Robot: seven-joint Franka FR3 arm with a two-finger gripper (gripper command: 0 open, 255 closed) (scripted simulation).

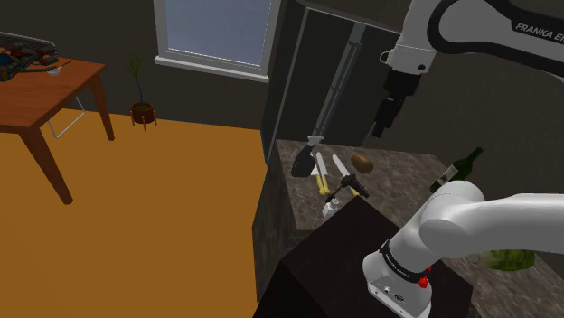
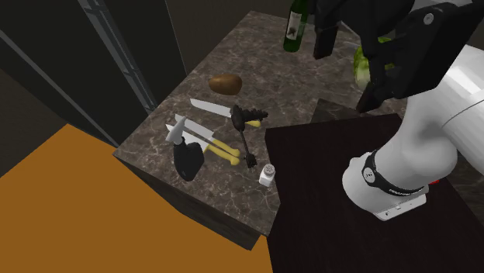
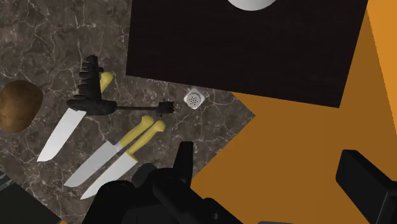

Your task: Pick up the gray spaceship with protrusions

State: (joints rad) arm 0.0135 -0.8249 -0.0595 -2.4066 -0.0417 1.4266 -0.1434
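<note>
High up, end effector (image 1: 384, 122) hangs — spaceship (image 3: 94, 97) beside stand (image 3: 242, 51) edge.

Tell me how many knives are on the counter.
3. One knife lies partly under the dark spaceship, near the potato; the second knife and third knife lie side by side beside it.

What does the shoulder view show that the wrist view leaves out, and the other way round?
Shoulder view's own: a window, a wooden table, a potted plant, a dark bottle and the white arm. Wrist view's own: the holes atop the shaker, and the open gripper with its black fingers up close. Shared: the dark gray spaceship, the potato, the knives, the marble counter, the stand and the orange floor.
</note>
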